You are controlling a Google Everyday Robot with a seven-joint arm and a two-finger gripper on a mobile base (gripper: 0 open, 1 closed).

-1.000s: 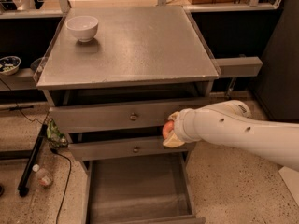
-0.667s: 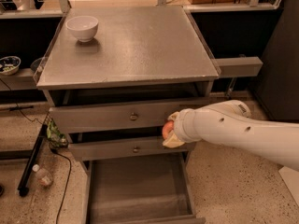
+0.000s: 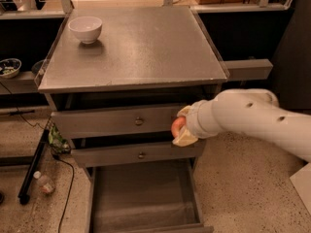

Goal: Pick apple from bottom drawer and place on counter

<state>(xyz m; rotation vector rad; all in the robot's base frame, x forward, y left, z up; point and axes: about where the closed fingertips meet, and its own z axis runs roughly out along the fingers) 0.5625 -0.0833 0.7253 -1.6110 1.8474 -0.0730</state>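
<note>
Speckled terrazzo-type floor (image 3: pixel 243 178), dim room, w/ a grey metal drawer cabinet in the middle. Its counter (image 3: pixel 146 47) is shiny and lightly speckled. White bowl (image 3: pixel 85 29) sits upright near the counter's back-left corner, well apart from everything else. Under the counter's front edge are two shallow drawers w/ small round knobs, top one (image 3: pixel 112 122) and middle one (image 3: pixel 121 155), both pulled partly open. Bottom drawer (image 3: pixel 141 198) is pulled out toward the camera, tall side walls and flat grey floor showing.

White arm (image 3: pixel 252 118) comes in from the right. Gripper (image 3: pixel 181 126) hangs in front of the right end of the top drawer's front, just below the counter's front edge near the front-right corner, and above the open bottom drawer. Jaws are clamped on the apple (image 3: pixel 177 126): cream-coloured fingers (image 3: pixel 184 140) above and below, red-orange fruit between them. So apple = in the gripper, up in the air, not touching counter or drawer floor afaict.

Other stuff: narrow grey side shelf (image 3: pixel 248 69) sticks out past the counter's right edge. Small plastic bottle (image 3: pixel 43 182) lies on the floor left of the cabinet. Little patterned bowl (image 3: pixel 8 67) sits on a dark shelf further left.
</note>
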